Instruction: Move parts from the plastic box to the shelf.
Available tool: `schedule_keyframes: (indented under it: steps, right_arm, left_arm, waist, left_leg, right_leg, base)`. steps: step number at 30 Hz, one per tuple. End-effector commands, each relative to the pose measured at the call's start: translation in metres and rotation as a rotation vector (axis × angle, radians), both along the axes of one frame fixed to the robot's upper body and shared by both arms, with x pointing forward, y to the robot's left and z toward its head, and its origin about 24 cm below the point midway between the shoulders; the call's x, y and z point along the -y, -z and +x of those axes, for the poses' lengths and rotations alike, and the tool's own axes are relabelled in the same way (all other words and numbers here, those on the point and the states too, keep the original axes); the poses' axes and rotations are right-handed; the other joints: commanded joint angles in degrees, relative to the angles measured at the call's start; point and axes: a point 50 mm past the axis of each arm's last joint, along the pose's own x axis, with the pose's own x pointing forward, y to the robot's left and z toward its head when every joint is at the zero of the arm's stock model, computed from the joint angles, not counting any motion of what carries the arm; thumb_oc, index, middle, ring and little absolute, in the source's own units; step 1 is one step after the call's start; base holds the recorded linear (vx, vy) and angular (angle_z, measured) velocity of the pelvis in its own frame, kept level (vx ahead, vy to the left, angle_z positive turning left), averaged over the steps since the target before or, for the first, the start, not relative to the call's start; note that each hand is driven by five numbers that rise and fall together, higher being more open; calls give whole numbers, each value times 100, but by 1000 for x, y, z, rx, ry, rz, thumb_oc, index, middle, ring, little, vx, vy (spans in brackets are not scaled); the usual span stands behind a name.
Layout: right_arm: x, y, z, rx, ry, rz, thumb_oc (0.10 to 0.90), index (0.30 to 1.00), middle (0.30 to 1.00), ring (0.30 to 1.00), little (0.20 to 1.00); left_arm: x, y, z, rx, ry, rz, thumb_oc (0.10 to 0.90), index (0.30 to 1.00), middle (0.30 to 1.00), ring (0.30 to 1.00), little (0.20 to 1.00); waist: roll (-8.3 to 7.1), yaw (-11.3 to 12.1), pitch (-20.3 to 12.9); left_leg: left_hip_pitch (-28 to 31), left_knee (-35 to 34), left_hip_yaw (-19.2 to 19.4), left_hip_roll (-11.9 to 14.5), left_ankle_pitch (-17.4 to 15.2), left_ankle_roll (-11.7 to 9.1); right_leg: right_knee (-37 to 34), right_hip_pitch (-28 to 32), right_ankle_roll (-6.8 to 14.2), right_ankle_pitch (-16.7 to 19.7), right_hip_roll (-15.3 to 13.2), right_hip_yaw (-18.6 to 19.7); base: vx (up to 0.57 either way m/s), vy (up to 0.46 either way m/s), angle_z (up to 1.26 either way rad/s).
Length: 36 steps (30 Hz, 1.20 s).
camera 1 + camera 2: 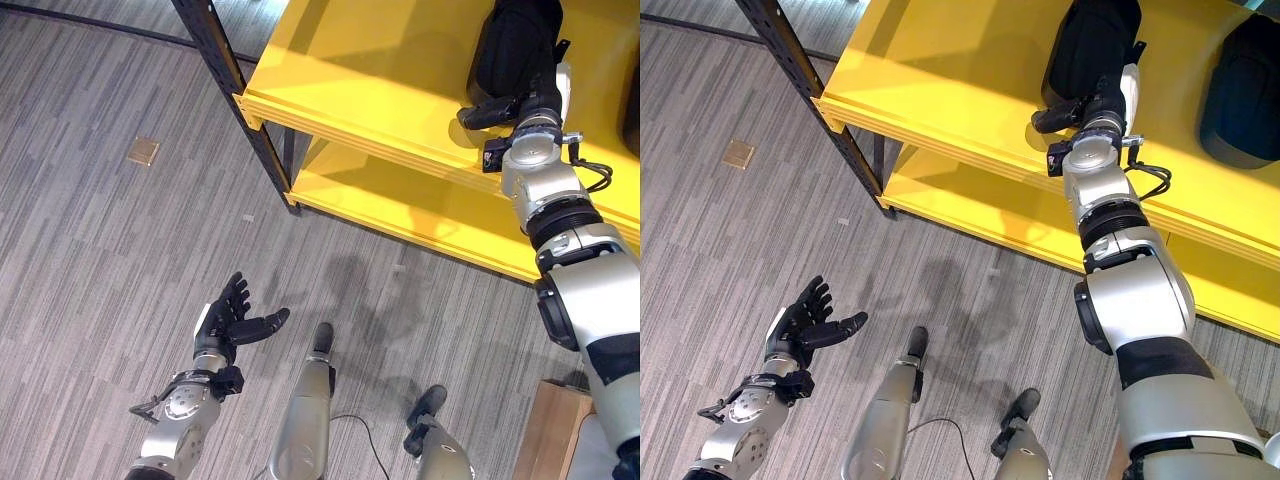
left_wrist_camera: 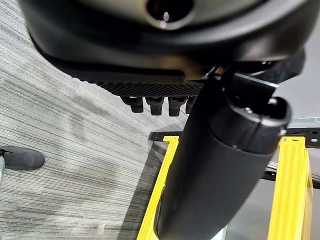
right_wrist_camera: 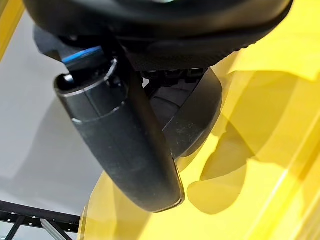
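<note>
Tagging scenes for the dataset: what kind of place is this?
Probably a workshop or storeroom: a yellow shelf on a dark perforated steel post, black parts stored on it, and grey carpet floor.

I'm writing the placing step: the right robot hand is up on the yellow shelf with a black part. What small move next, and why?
Probably keep the right robot hand open and move it further in over the black part. The black part appears to sit already on the upper yellow shelf, fingers spread against it. The left robot hand hangs open, empty, over the floor.

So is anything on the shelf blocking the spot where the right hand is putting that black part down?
Nothing visible does. The black part is on bare yellow shelf; another dark part sits well off to its right, apart from it.
</note>
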Motion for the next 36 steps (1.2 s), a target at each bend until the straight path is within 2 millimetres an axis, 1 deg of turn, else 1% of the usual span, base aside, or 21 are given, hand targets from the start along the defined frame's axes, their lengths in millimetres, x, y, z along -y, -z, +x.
schedule_keyframes:
  steps: [1, 2, 3, 4, 5, 7, 8, 9, 10, 11, 14, 16, 20, 28, 33, 35, 36]
  right_arm:
    - [6, -35, -7, 150, 0, -46, 900, 1000, 1000, 1000, 1000]
    - [7, -36, -8, 152, 1, -46, 900, 1000, 1000, 1000, 1000]
    - [6, -35, -7, 149, -4, -40, 900, 1000, 1000, 1000, 1000]
    - [5, -36, -7, 155, -5, -41, 900, 1000, 1000, 1000, 1000]
    - [3, -37, -7, 160, -10, -46, 900, 1000, 1000, 1000, 1000]
    - [-2, -43, -8, 183, -28, -57, 900, 1000, 1000, 1000, 1000]
    - [-2, -43, -8, 185, -27, -57, 900, 1000, 1000, 1000, 1000]
    - [-5, -46, -8, 199, -39, -66, 900, 1000, 1000, 1000, 1000]
    - [-13, -51, -9, 216, -62, -92, 900, 1000, 1000, 1000, 1000]
    - [-17, -55, -9, 234, -74, -101, 900, 1000, 1000, 1000, 1000]
    - [-31, -65, -12, 280, -117, -131, 900, 1000, 1000, 1000, 1000]
    - [-46, -76, -16, 338, -163, -144, 900, 1000, 1000, 1000, 1000]
    - [-56, -90, -22, 400, -187, -191, 900, 1000, 1000, 1000, 1000]
    - [-62, -105, -32, 471, -199, -251, 900, 1000, 1000, 1000, 1000]
    - [-62, -108, -34, 488, -202, -273, 900, 1000, 1000, 1000, 1000]
    - [-62, -106, -36, 493, -209, -285, 900, 1000, 1000, 1000, 1000]
    - [-63, -105, -39, 502, -210, -332, 900, 1000, 1000, 1000, 1000]
  left_arm:
    - [-4, -31, 4, 153, 28, 18, 900, 1000, 1000, 1000, 1000]
    - [-4, -31, 4, 155, 29, 18, 900, 1000, 1000, 1000, 1000]
    - [-5, -30, 3, 151, 21, 17, 900, 1000, 1000, 1000, 1000]
    - [-5, -31, 3, 152, 21, 17, 900, 1000, 1000, 1000, 1000]
    - [-5, -30, 3, 151, 18, 17, 900, 1000, 1000, 1000, 1000]
    - [-6, -31, 3, 152, 15, 18, 900, 1000, 1000, 1000, 1000]
    - [-6, -31, 4, 154, 16, 18, 900, 1000, 1000, 1000, 1000]
    - [-6, -31, 4, 154, 14, 17, 900, 1000, 1000, 1000, 1000]
    - [-7, -31, 4, 152, 11, 19, 900, 1000, 1000, 1000, 1000]
    - [-7, -31, 4, 154, 8, 18, 900, 1000, 1000, 1000, 1000]
    - [-9, -30, 4, 152, -1, 21, 900, 1000, 1000, 1000, 1000]
    - [-11, -31, 5, 154, -11, 22, 900, 1000, 1000, 1000, 1000]
    - [-13, -33, 6, 163, -23, 20, 900, 1000, 1000, 1000, 1000]
    - [-15, -35, 8, 171, -27, 28, 900, 1000, 1000, 1000, 1000]
    - [-16, -35, 8, 172, -23, 33, 900, 1000, 1000, 1000, 1000]
    - [-16, -36, 9, 172, -22, 39, 900, 1000, 1000, 1000, 1000]
    - [-17, -35, 8, 168, -24, 49, 900, 1000, 1000, 1000, 1000]
  waist:
    - [-226, 26, -224]
    - [-213, 26, -206]
    - [-231, 10, -229]
    - [-222, 9, -214]
    - [-237, 5, -236]
    - [-247, -2, -239]
    - [-233, -2, -219]
    - [-238, -7, -222]
    - [-260, -11, -243]
    - [-252, -18, -233]
    - [-280, -43, -264]
    - [-311, -66, -289]
    - [-344, -102, -330]
    - [-410, -158, -428]
    - [-440, -184, -471]
    - [-456, -220, -490]
    - [-466, -285, -505]
  left_leg:
    - [-265, 193, -208, 265, -285, -334]
    - [-318, 175, -183, 243, -143, -281]
    - [-266, 197, -195, 266, -287, -331]
    - [-310, 177, -166, 244, -146, -277]
    - [-252, 189, -185, 271, -289, -329]
    - [-253, 194, -191, 271, -292, -326]
    - [-305, 177, -166, 250, -150, -273]
    - [-301, 176, -164, 253, -150, -271]
    - [-247, 197, -188, 279, -295, -324]
    - [-299, 180, -165, 253, -156, -269]
    - [-288, 150, -156, 246, -149, -268]
    - [-288, 154, -149, 244, -153, -264]
    - [-269, 158, -148, 245, -167, -263]
    - [-245, 220, -149, 273, -216, -258]
    - [-213, 233, -132, 290, -228, -263]
    - [-180, 240, -121, 302, -238, -268]
    - [-126, 249, -91, 328, -258, -269]
  right_leg:
    - [155, 717, 182, -507, -124, 152]
    - [147, 669, 154, -408, -147, 118]
    - [164, 714, 183, -499, -124, 157]
    - [159, 662, 155, -401, -146, 123]
    - [172, 706, 180, -500, -126, 158]
    - [177, 705, 178, -497, -123, 166]
    - [169, 656, 150, -399, -145, 133]
    - [169, 654, 150, -393, -148, 138]
    - [180, 700, 176, -487, -131, 181]
    - [175, 652, 145, -384, -157, 155]
    - [169, 641, 145, -370, -162, 161]
    - [172, 636, 144, -364, -163, 175]
    - [202, 638, 129, -386, -158, 191]
    - [247, 643, 122, -423, -143, 231]
    - [247, 656, 107, -440, -133, 258]
    - [257, 660, 103, -454, -132, 279]
    - [286, 658, 97, -474, -137, 305]
  base:
    - [-66, 27, 1]
    - [0, 0, 0]
    - [-70, 31, 1]
    - [69, -39, 2]
    - [0, 0, 0]
    - [-2, 1, -1]
    - [-75, 35, 0]
    - [0, 0, 0]
    - [0, 0, 0]
    - [0, 0, 0]
    - [-25, 13, -4]
    - [-6, -4, -4]
    - [-2, -1, -1]
    - [0, 0, 0]
    - [0, 0, 0]
    - [0, 0, 0]
    - [0, 0, 0]
